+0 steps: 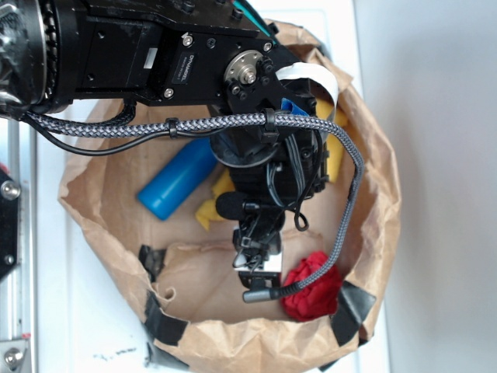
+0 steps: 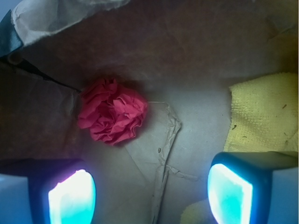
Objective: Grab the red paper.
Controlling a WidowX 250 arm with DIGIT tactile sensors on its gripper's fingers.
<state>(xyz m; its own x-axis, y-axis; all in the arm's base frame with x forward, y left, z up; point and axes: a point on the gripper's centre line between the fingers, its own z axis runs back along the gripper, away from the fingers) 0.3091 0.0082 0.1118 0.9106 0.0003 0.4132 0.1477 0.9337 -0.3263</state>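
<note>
The red paper [image 2: 112, 116] is crinkly and matt. The brown paper bag [image 1: 233, 342] is wrinkled, the yellow cloth [image 2: 264, 114] looks fuzzy, and the blue bottle [image 1: 177, 179] is smooth.

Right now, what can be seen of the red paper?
The red paper is a small, bright red wad, crumpled into tight folds and roughly round. It lies on the creased brown floor of the paper bag, close to the bag's wall. In the wrist view it sits ahead of the open hand and toward one finger's side, with nothing gripping it. In the exterior view a braided cable partly hides it.
</note>
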